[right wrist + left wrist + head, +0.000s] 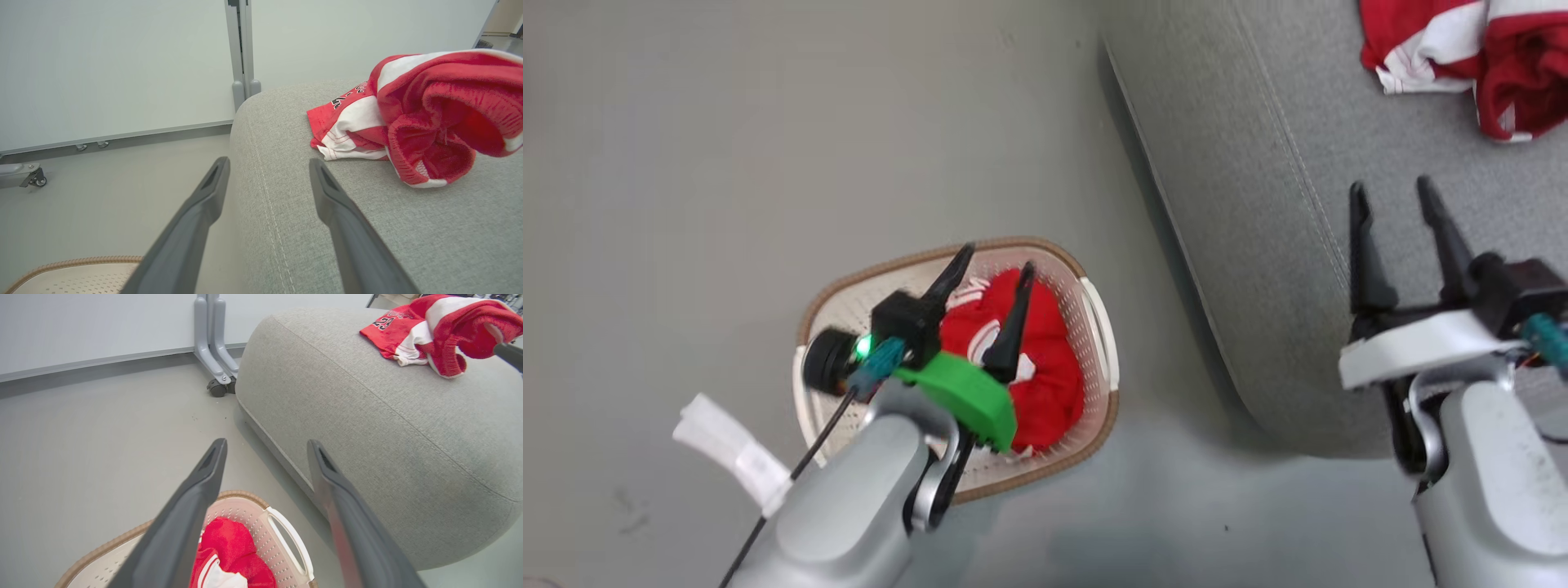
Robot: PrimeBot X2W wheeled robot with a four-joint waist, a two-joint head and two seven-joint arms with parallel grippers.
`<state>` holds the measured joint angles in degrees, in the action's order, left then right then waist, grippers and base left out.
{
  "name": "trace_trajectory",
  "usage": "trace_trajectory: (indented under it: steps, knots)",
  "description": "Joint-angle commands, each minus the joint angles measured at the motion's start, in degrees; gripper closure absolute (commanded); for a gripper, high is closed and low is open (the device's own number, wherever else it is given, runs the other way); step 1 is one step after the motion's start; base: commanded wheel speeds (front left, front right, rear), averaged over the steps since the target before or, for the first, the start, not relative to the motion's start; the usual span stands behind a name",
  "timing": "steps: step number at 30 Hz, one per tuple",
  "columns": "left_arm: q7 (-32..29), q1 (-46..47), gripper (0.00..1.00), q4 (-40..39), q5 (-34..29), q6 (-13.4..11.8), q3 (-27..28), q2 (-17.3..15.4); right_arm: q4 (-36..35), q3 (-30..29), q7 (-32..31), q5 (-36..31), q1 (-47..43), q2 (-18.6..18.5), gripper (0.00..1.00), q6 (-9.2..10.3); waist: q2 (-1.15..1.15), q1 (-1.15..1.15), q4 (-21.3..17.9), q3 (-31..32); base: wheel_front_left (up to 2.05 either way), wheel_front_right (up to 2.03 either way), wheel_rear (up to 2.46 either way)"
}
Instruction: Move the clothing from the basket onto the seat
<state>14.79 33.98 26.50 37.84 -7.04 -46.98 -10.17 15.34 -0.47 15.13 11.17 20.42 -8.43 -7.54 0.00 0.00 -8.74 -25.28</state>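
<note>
Our left gripper point(998, 256) hangs over the basket point(1094, 327), fingers spread and empty, above red clothing point(1054, 367) bunched inside, perhaps a single garment. Our right gripper point(1390, 186), fingers likewise apart and holding nothing, hovers over the seat point(1258, 204) near its edge, well short of the red-and-white clothing point(1462, 49) lying crumpled farther along.

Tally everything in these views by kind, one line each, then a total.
Red clothing heaps: 2, the seat heap and the basket heap
Cream basket: 1
Grey seat: 1
Tools: 2, left tool and right tool, both open and empty
Total: 6
</note>
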Motion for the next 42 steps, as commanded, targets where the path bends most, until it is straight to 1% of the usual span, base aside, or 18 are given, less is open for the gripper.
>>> trace_trajectory:
  steps: [1,2,5,7,13,16,21,23,25,30,37,42]
  knots:
    - [0.4,-2.8,0.0,0.4,0.4,0.1,1.1,-0.2,-0.3,0.8,0.0,-0.3,-2.1,0.2,0.0,0.09,0.0,0.0,5.6,8.2,0.0,0.0,0.0]
    - [0.4,-4.4,0.0,-0.1,0.9,0.2,3.4,0.2,-0.7,1.4,0.0,-0.5,-2.9,0.3,0.0,0.1,0.0,0.0,6.2,9.4,0.0,0.0,0.0]
    - [0.4,-9.7,0.0,-1.6,-0.9,0.3,8.6,0.3,-1.7,3.4,0.0,-1.3,-5.0,0.7,0.0,0.1,0.0,0.0,7.4,12.5,0.0,0.0,0.0]
    - [0.4,-13.2,0.0,-3.4,-2.8,0.2,12.5,0.7,-2.0,4.9,0.0,-1.6,-6.4,0.7,0.0,0.1,0.0,0.0,8.0,14.5,0.0,0.0,0.0]
    - [0.4,-24.7,0.0,-8.7,-10.7,0.9,23.5,2.4,-3.7,7.5,0.0,-2.8,-11.3,1.6,0.0,0.1,0.0,0.0,9.3,21.3,0.0,0.0,0.0]
    - [0.4,-30.3,0.0,-12.3,-14.5,2.2,28.5,4.0,-4.6,7.7,0.0,-3.6,-14.2,2.3,0.0,0.09,0.0,0.0,9.8,23.9,0.0,0.0,0.0]
    - [0.3,-36.1,0.0,-18.2,-20.6,4.9,34.1,5.9,-7.1,8.0,0.0,-5.9,-18.5,3.3,0.0,0.09,0.0,0.0,10.3,26.2,0.0,0.0,0.0]
    - [0.4,-38.2,0.0,-20.4,-23.1,5.7,35.8,6.6,-7.9,8.3,0.0,-6.4,-20.3,3.8,0.0,0.1,0.0,0.0,10.2,26.9,0.0,0.0,0.0]
    - [0.4,-40.1,0.0,-22.0,-24.3,6.2,37.1,6.9,-8.7,8.5,0.0,-6.6,-21.8,4.1,0.0,0.1,0.0,0.0,10.1,27.5,0.0,0.0,0.0]
    - [0.4,-43.8,0.0,-23.0,-26.6,7.8,38.8,7.2,-9.9,9.2,0.0,-6.9,-25.2,4.6,0.0,0.1,0.0,0.0,9.6,28.6,0.0,0.0,0.0]
    - [0.4,-45.5,0.0,-22.8,-25.7,8.6,38.6,7.2,-9.7,8.8,0.0,-7.3,-27.2,5.1,0.0,0.1,0.0,0.0,9.4,28.8,0.0,0.0,0.0]
    - [0.4,-44.9,0.0,-22.6,-25.5,8.4,38.3,7.2,-9.8,8.5,0.0,-6.9,-26.9,5.2,0.0,0.1,0.0,0.0,9.0,28.6,0.0,0.0,0.0]
